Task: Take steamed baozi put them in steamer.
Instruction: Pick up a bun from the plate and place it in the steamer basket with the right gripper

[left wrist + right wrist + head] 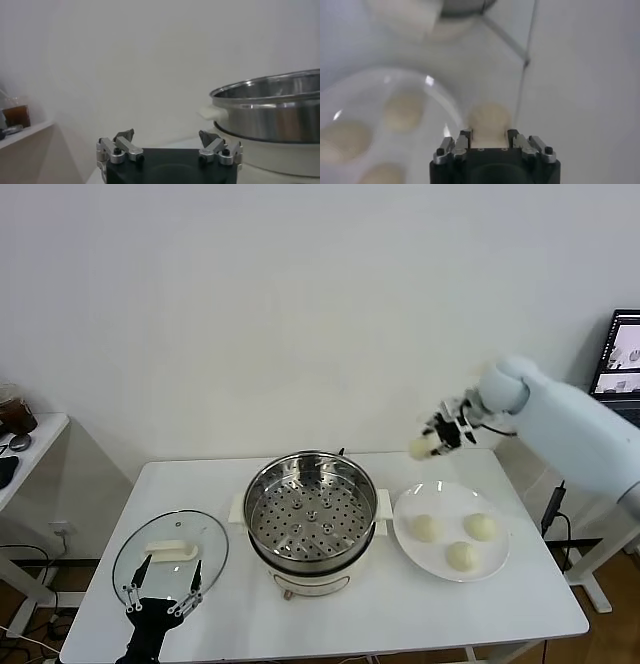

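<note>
My right gripper (432,440) hangs in the air above the far edge of the white plate (412,506), shut on one cream-white baozi (420,448). In the right wrist view that baozi (489,121) sits squeezed between the two fingers of the right gripper (490,134). Three more baozi (427,528) (481,527) (461,556) lie on the plate. The steel steamer (311,514) with its perforated tray stands in the table's middle, nothing in it. My left gripper (162,596) rests open at the near left, well above the glass lid; the left wrist view shows its fingers (123,136) spread wide.
A round glass lid (170,556) with a white handle lies left of the steamer. A side table (25,446) stands at far left. A monitor (624,359) stands at far right. The steamer's rim (265,94) fills the left wrist view's side.
</note>
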You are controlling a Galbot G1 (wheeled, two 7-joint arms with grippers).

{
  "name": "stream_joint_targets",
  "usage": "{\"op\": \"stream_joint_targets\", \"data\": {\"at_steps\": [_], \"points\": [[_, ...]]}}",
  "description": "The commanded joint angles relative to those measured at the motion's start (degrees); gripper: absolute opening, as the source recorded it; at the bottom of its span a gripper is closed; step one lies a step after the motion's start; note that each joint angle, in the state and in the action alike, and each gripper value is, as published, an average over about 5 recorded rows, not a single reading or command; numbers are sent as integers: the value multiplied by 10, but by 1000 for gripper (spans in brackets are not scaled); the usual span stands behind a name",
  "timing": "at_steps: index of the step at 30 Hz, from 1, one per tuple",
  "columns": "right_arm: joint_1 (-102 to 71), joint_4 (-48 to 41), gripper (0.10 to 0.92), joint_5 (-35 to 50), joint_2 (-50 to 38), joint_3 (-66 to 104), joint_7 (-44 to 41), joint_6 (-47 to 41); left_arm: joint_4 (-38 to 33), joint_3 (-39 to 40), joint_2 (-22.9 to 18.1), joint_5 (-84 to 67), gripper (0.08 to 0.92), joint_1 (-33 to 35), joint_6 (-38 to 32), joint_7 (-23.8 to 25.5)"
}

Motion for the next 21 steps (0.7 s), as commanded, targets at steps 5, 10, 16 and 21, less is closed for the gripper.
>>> {"op": "stream_joint_targets", "data": {"at_steps": [5,10,16,21], "points": [[99,43,452,80,171,-147,-2,91,9,-7,5,-8,823,-5,0,1],[61,20,458,2,212,-161,5,156,13,-15,2,-9,823,-4,-1,2],[18,-32,458,-83,240,-159,21,239,16,-25,-3,-10,823,-1,-3,1],[1,-76,458,-136,252,-156,28,290,14,-33,-5,-10,823,2,-3,1]]}}
